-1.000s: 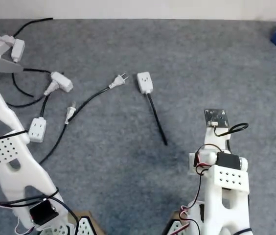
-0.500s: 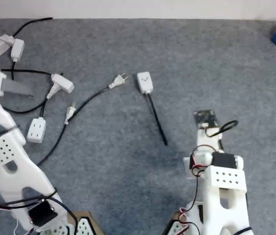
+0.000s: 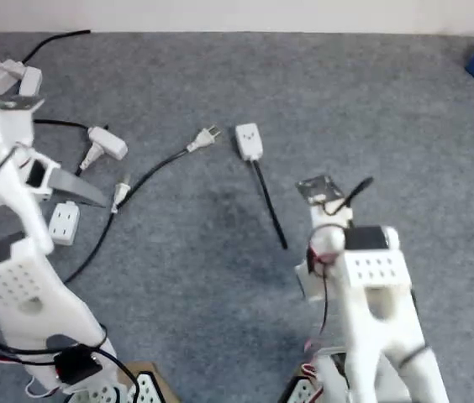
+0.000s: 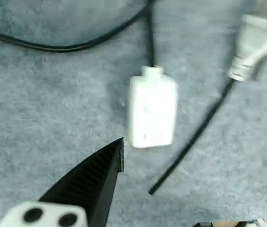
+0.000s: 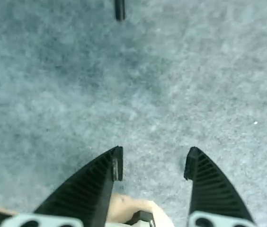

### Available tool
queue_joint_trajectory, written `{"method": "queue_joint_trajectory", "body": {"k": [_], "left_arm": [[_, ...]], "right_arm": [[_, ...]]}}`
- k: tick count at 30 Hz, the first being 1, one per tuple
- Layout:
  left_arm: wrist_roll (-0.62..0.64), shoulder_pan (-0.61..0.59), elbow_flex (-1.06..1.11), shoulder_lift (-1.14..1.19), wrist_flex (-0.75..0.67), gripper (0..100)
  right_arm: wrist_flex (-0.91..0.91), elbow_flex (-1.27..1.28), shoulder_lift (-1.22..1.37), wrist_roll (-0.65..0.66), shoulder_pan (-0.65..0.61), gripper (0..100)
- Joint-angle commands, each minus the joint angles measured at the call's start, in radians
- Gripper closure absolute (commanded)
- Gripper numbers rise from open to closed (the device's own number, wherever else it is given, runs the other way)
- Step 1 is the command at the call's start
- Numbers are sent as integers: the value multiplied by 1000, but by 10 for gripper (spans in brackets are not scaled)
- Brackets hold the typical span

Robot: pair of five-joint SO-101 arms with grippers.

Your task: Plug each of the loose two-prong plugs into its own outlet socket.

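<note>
Right of frame centre, with right gripper (image 5: pixel 155 152) partly open and empty, could snag the cord (image 3: pixel 268 204), dragging its outlet socket (image 3: pixel 248 140) askew.

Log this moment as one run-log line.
left pincer: open, by outlet block | right pincer: open, empty, over grey mat | centre plug: unplugged, beside single socket
</note>
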Motion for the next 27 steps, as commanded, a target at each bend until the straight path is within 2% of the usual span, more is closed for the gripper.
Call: {"method": "queue_joint_trajectory", "body": {"k": [1,5,10,12,20,23,27], "left_arm": [[0,38,81,-177,9,441],[-44,36,113,-183,9,441],[-106,36,139,-179,9,441],[-110,44,139,-177,9,441],[-109,47,145,-176,-40,441],[-118,22,188,-176,-64,441],[-169,-35,263,-160,-172,489]], "right_arm": [[8,-119,122,94,-44,783],[18,-306,222,114,-108,783],[156,-593,390,112,-134,783],[191,-677,467,66,-159,783],[213,-883,630,31,-360,783],[219,-911,631,29,-366,783],[252,-906,633,-21,-260,783]]}}
